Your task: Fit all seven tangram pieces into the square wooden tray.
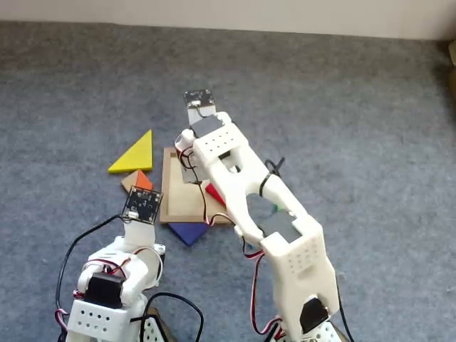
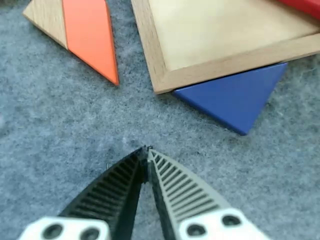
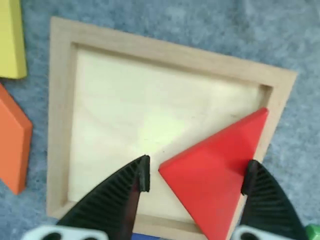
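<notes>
The right tool, part open astride the red triangle without clamping it, could ride it onto the rim of the tray if closed off-centre — the left tool is shut, empty.

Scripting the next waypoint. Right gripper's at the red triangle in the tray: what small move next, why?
Probably close the right gripper on the red triangle: its jaws stand open either side of it, and one corner seems to overlap the tray rim, so it needs reseating.
</notes>
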